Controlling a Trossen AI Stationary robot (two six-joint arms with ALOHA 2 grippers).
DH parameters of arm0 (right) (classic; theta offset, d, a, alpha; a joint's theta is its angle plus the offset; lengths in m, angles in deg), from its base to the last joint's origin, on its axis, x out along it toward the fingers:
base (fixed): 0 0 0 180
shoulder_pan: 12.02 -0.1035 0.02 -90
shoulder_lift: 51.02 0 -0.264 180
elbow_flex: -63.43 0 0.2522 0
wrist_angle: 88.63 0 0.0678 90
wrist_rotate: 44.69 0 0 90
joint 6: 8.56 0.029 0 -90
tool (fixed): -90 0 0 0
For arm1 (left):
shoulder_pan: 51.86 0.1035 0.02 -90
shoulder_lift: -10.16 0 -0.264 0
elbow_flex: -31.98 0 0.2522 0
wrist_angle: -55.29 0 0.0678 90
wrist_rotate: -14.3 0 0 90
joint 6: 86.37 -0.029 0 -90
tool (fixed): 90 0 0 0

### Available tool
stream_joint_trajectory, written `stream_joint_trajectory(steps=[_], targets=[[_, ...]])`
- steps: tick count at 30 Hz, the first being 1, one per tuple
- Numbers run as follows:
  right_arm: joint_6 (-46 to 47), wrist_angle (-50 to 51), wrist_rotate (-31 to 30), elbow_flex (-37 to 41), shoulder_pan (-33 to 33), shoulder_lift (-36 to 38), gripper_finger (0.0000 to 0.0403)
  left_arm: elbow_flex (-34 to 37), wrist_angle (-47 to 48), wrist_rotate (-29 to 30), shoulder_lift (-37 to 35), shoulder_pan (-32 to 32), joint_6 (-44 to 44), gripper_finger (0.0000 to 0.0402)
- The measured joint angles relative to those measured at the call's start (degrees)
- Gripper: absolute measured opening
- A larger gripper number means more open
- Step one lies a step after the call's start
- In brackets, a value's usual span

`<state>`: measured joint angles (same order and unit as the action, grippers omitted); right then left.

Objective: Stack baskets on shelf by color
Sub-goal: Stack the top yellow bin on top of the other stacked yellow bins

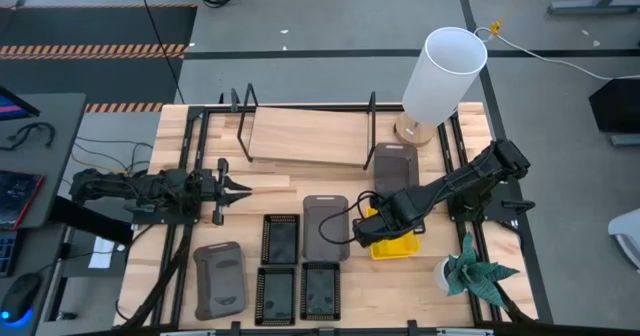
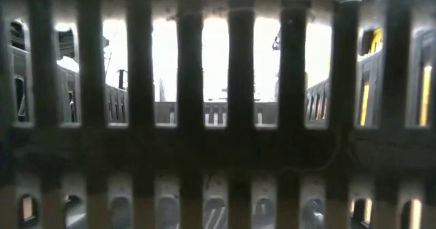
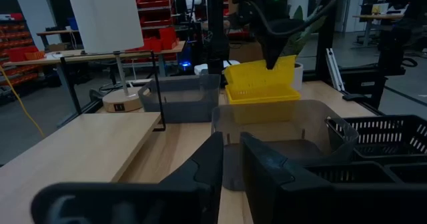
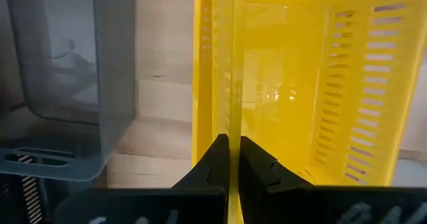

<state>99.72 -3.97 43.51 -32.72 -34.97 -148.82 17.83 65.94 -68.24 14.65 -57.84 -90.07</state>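
The bright yellow slotted plastic basket [image 1: 396, 244] is being pinched by its side wall in the right hand [image 4: 228, 159], fingers closed tight, right of the dark grey basket [image 1: 325, 226]. Its long axis cannot be told. The left hand [image 1: 243, 186] is being held slightly parted, empty, over the worktop [image 1: 180, 156].

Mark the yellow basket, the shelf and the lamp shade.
yellow basket [image 4: 287, 84], right wrist view, its inner floor.
shelf [image 1: 305, 136], high view, middle of its wooden board.
lamp shade [image 1: 440, 76], high view, its white side.

Yellow slotted basket [image 1: 395, 244] centre-right; black mesh baskets [image 1: 281, 238] lower centre; grey baskets [image 1: 325, 226]; pale wood shelf [image 1: 305, 136]; white lamp [image 1: 443, 73].
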Motion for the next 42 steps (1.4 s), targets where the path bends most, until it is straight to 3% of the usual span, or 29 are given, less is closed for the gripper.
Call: stream_joint_trajectory(steps=[8,42], targets=[[0.20,9.00,-1.98,-6.58,0.54,0.08,0.0012,0.00,-0.03,-0.02,-0.02,0.00,0.00,0.0051],[-5.44,7.77,6.63,-6.51,0.36,-12.69,0.0018,0.01,0.02,-0.02,-0.01,0.02,0.00,0.0051]])
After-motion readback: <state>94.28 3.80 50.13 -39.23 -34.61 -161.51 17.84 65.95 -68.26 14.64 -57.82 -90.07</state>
